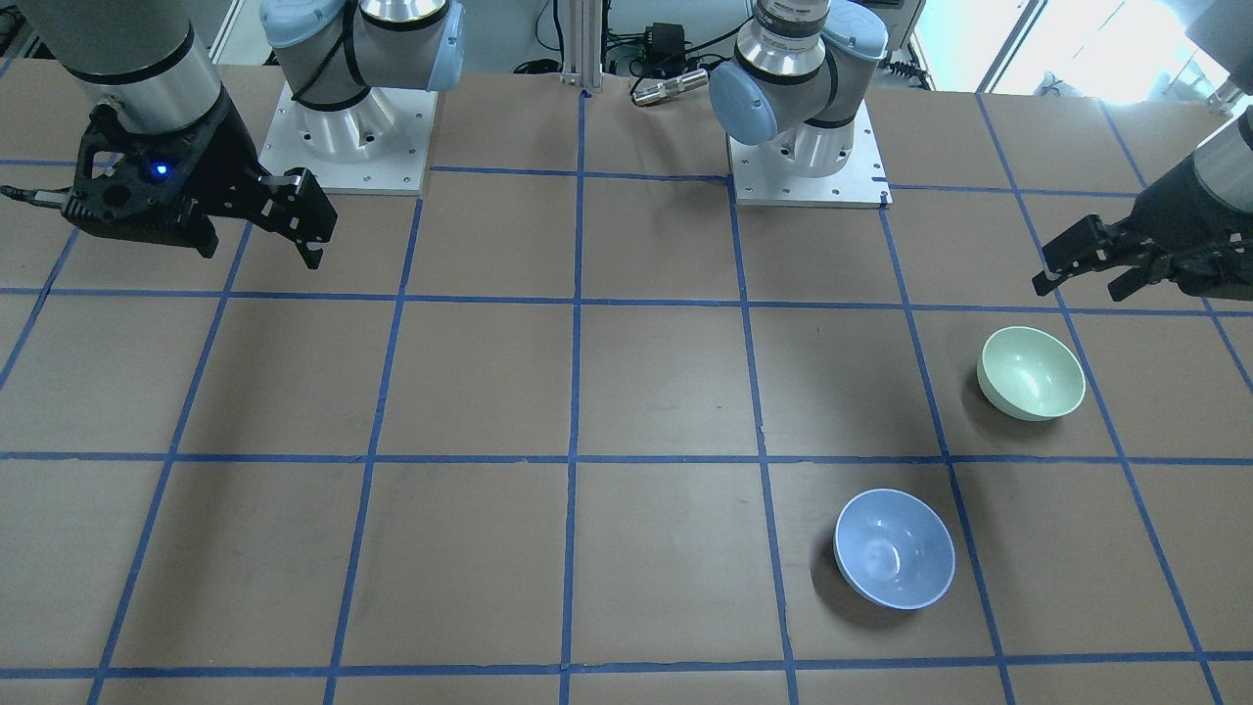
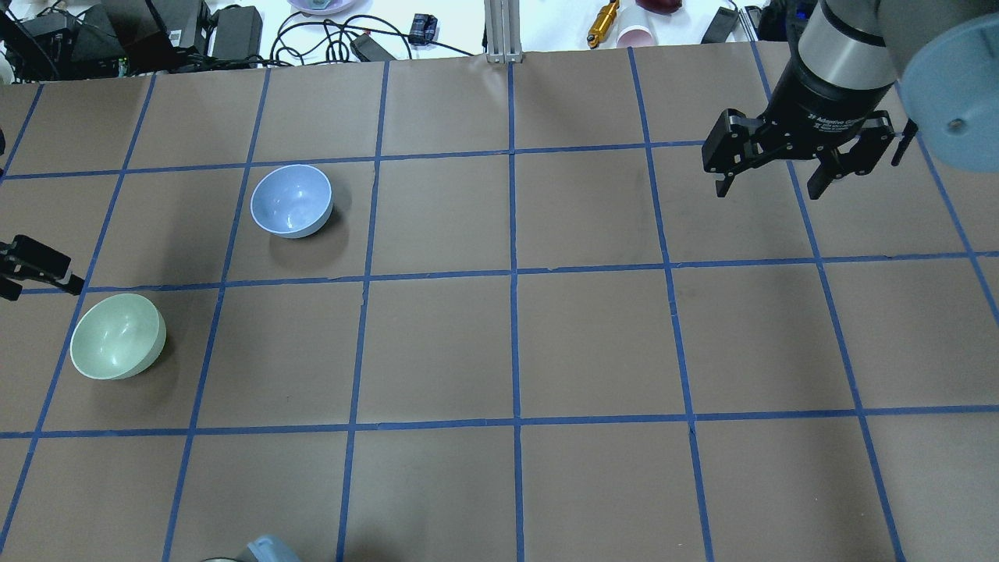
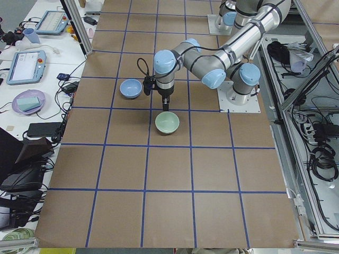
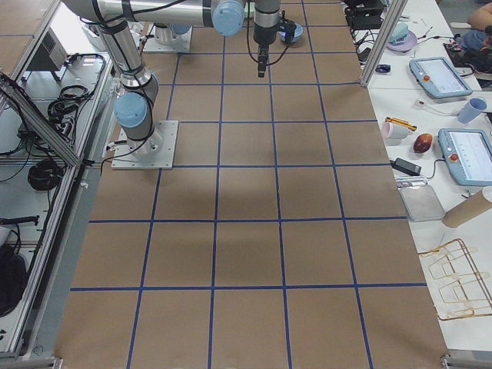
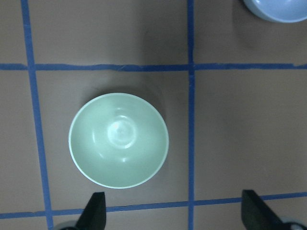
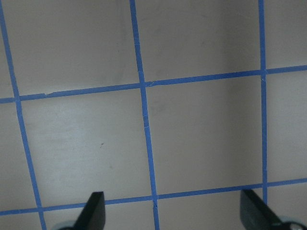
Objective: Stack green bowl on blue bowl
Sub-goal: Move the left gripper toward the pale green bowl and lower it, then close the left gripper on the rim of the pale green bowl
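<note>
The pale green bowl [image 1: 1031, 373] sits upright on the brown table on my left side; it also shows in the overhead view [image 2: 117, 336] and the left wrist view [image 5: 118, 140]. The light blue bowl [image 1: 894, 548] stands upright about one grid square away, farther from my base [image 2: 291, 200], and its edge shows in the left wrist view [image 5: 278, 8]. My left gripper [image 1: 1079, 286] is open and empty, hovering above and just beside the green bowl [image 5: 175, 213]. My right gripper [image 2: 771, 186] is open and empty, high over the table's far right [image 1: 308, 235].
The table [image 2: 515, 343] is brown paper with a blue tape grid. Both arm bases [image 1: 345, 147] [image 1: 808, 162] stand at the robot's edge. Cables, chargers and small items [image 2: 234, 27] lie beyond the far edge.
</note>
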Controlling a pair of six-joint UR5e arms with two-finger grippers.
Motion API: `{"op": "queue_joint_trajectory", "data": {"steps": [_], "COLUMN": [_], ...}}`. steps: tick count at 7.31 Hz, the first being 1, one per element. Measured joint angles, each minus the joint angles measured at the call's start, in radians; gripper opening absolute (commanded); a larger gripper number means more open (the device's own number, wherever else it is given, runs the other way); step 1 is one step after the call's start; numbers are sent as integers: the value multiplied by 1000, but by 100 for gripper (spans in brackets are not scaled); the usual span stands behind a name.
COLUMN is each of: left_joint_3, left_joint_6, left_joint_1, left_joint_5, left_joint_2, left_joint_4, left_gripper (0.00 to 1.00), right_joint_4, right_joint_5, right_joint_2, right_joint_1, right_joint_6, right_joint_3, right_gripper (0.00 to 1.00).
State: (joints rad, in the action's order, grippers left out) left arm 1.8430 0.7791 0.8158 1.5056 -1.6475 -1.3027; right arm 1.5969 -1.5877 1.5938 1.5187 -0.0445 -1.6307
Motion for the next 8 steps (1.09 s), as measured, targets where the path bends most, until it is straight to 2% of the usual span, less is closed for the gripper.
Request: {"op": "queue_joint_trajectory", "data": {"steps": [2, 4, 8], "left_joint_3": [69, 87, 125], "left_joint_6": [88, 109, 121], "left_joint_1": [-61, -78, -97], "left_joint_5": [-1, -1, -1], "left_joint_2": [-71, -148, -228], "left_joint_4": [156, 240, 306], "left_gripper": [100, 100, 100], "right_joint_4": [0, 0, 0], "right_joint_5": [0, 0, 0], "right_joint_2": [0, 0, 0], "right_joint_1": [0, 0, 0], "right_joint_6": [0, 0, 0], "right_joint_3": [0, 0, 0], "right_gripper": [100, 100, 100]}}
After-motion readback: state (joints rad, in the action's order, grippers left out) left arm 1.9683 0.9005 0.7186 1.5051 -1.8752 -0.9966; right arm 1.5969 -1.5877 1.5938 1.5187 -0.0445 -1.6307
